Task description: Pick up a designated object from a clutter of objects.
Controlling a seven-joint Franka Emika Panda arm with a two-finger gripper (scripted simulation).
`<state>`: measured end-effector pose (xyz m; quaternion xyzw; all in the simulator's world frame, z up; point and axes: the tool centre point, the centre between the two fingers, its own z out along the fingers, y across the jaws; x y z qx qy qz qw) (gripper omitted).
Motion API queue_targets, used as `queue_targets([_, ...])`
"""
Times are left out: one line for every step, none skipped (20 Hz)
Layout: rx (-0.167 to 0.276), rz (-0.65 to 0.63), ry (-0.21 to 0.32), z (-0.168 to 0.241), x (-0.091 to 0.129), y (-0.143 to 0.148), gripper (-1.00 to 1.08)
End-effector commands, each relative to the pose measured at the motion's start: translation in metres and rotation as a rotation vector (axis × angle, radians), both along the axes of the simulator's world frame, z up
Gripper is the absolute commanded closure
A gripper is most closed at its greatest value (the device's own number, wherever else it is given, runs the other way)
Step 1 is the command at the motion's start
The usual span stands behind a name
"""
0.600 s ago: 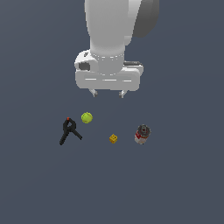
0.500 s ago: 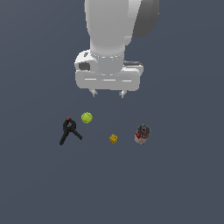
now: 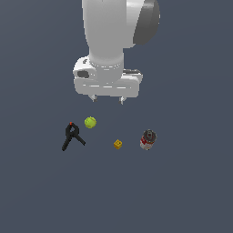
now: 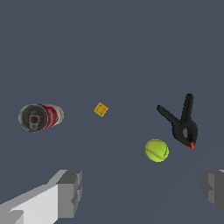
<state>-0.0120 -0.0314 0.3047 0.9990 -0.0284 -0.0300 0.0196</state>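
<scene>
The designated object, a black spring clamp with two splayed handles and a red tip, lies flat at the exterior view's left of the clutter; the wrist view shows the clamp too. My gripper hangs open high above the floor, holding nothing, up and toward the exterior view's right of the clamp. In the wrist view its two fingers stand wide apart, with the gripper over bare floor near the ball.
A yellow-green ball sits just beside the clamp's red tip. A tiny yellow cube and a dark red-and-white cylinder lie farther to the exterior view's right on the grey floor.
</scene>
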Motion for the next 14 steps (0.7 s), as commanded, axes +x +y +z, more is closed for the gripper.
queue_targets([-0.001, 0.001, 0.001, 0.000, 0.000, 0.000, -0.92])
queue_targets([0.000, 0.002, 0.000, 0.000, 0.000, 0.000, -0.92])
queue_targets([0.000, 0.004, 0.000, -0.001, 0.001, -0.001, -0.92])
queue_targets([0.001, 0.006, -0.001, -0.003, 0.001, -0.002, -0.92])
queue_targets([0.002, 0.009, -0.001, -0.004, 0.002, -0.004, -0.92])
queue_targets([0.002, 0.012, -0.001, -0.006, 0.002, -0.006, -0.92])
queue_targets([0.003, 0.016, -0.001, -0.009, 0.003, -0.008, -0.92])
queue_targets([0.005, 0.021, -0.001, -0.011, 0.004, -0.010, -0.92])
queue_targets([0.006, 0.026, -0.002, -0.014, 0.005, -0.013, -0.92])
queue_targets([0.007, 0.031, -0.002, -0.018, 0.006, -0.016, -0.92])
queue_targets([0.009, 0.038, -0.003, -0.022, 0.007, -0.020, -0.92])
queue_targets([0.011, 0.044, -0.004, -0.026, 0.008, -0.023, -0.92])
queue_targets([0.013, 0.052, -0.005, -0.030, 0.009, -0.027, -0.92])
queue_targets([0.015, 0.060, -0.005, -0.035, 0.011, -0.032, -0.92])
